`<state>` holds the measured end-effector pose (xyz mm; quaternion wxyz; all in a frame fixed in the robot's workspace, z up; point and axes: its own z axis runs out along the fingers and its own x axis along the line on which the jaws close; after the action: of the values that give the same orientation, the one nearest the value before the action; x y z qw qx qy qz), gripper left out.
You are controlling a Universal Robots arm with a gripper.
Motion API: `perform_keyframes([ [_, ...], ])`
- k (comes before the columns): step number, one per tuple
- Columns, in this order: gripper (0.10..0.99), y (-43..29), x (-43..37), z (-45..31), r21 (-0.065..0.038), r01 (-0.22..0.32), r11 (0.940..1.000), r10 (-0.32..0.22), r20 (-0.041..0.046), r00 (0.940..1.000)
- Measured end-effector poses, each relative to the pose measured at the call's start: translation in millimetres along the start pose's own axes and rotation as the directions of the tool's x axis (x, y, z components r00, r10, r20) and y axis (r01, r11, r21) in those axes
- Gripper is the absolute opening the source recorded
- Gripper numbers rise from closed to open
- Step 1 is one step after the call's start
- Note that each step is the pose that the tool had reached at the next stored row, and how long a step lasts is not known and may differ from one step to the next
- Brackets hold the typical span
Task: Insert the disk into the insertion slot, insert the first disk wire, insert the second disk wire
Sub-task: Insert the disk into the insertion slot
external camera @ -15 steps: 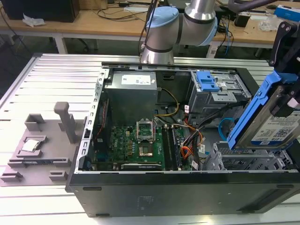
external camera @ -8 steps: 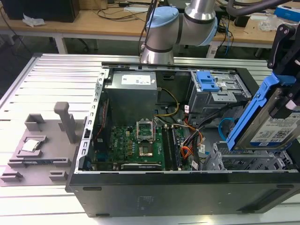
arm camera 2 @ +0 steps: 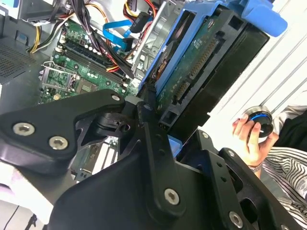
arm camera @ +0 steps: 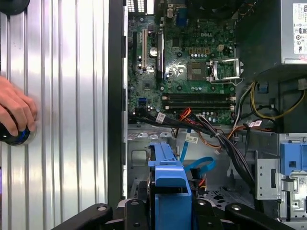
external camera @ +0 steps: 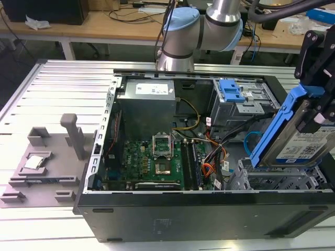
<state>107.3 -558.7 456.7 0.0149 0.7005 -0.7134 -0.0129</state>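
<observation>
Disk [external camera: 303, 144] in blue carrier, tilted, held in air just above insertion slot [external camera: 277, 183] at exterior view's right end of open computer case [external camera: 157, 219]; not seated. End effector [external camera: 320, 112] part open, clamping disk. Motherboard [external camera: 152, 162] mid-case. Person's hand [arm camera: 14, 112] on round knob [arm camera 2: 259, 120] on table [external camera: 52, 89], beside case.

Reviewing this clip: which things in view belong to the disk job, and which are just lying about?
Job: the disk, tilted, clamped in the gripper; the insertion slot below it.
Lying about: grey fixture on the table; blue-latched cage; motherboard; a person's hand on a round knob.
</observation>
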Motion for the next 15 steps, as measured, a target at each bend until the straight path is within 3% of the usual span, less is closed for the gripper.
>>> perform_keyframes([
  [8, 0.365, -0.4, -7.7, 13.3, 0.000, 0.000, 1.0000, 0.000, 0.0000, 1.0000],
  [15, 0.365, -1.0, -10.5, 20.2, 0.000, 0.000, 1.0000, 0.000, -0.0010, 1.0000],
])
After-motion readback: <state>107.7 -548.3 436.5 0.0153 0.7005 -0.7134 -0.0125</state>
